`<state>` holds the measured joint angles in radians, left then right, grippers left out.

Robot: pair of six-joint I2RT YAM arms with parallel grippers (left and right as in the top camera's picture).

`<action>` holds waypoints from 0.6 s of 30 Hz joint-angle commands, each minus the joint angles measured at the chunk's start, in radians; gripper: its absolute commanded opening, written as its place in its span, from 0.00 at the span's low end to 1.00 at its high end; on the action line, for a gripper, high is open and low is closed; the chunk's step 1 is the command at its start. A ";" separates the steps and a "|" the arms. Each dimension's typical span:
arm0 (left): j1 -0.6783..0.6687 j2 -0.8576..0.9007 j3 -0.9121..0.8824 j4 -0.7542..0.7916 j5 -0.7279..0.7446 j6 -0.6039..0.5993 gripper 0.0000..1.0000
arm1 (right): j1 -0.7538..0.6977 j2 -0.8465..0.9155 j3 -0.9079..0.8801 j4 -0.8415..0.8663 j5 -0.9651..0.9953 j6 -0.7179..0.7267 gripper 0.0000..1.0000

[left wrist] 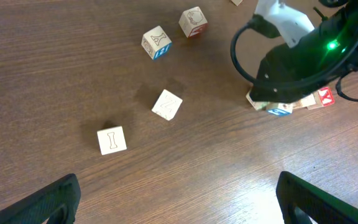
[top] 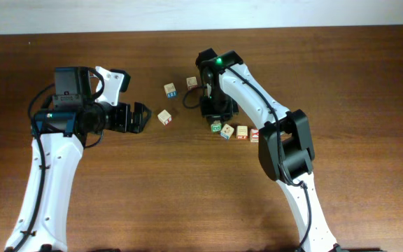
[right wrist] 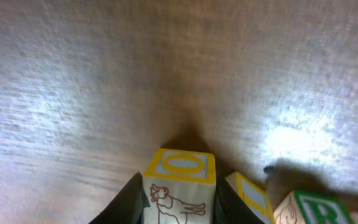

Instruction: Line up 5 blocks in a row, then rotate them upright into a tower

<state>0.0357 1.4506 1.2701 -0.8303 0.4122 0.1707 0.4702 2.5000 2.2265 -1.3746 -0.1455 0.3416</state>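
Brown wood-grain table below a pale wall strip.

For the right gripper: narrow, pointing straight down, dark fingers snug on both flanks of the O block, with a yellow-bordered O on a side face and a red-line animal on top. Judged a grip on that block, apparently resting on the table beside its neighbours.

No long axis to reckon with: a cube, directly under the wrist, so the coming turn looks like a twist about the vertical. Little room for it: yellow-edged neighbour just beside 1 finger, green R block beyond. Risk, as a judgement: dragging that neighbour round too.

For the left gripper: wide, empty, well apart to the left, nearer the loose blocks than the row. Right arm plainly the nearer for the row.

Counts:
- **From overhead:** about 4 blocks in the short row by the right gripper, ending in the X block, and 3 loose ones up-left of it.
- **From the left wrist:** 4 loose blocks whole, 1 of them an I block hidden from overhead, plus a sliver of 1 more at the top edge.
- **Total:** at least 8 blocks, more than the 5 asked for, and 2 grippers.
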 commanded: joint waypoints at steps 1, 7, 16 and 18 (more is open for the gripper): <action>-0.002 0.003 0.023 -0.001 0.011 -0.009 0.99 | 0.024 0.020 0.005 -0.011 -0.010 0.011 0.27; -0.002 0.003 0.023 -0.001 0.011 -0.009 0.99 | 0.055 0.020 0.005 -0.033 -0.009 0.011 0.34; -0.002 0.003 0.023 -0.001 0.011 -0.009 0.99 | 0.048 0.020 0.005 -0.098 0.029 0.005 0.57; -0.002 0.003 0.023 -0.001 0.011 -0.009 0.99 | 0.045 0.020 0.006 -0.071 0.029 -0.024 0.59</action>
<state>0.0357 1.4506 1.2701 -0.8307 0.4122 0.1711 0.5232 2.5053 2.2265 -1.4700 -0.1326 0.3382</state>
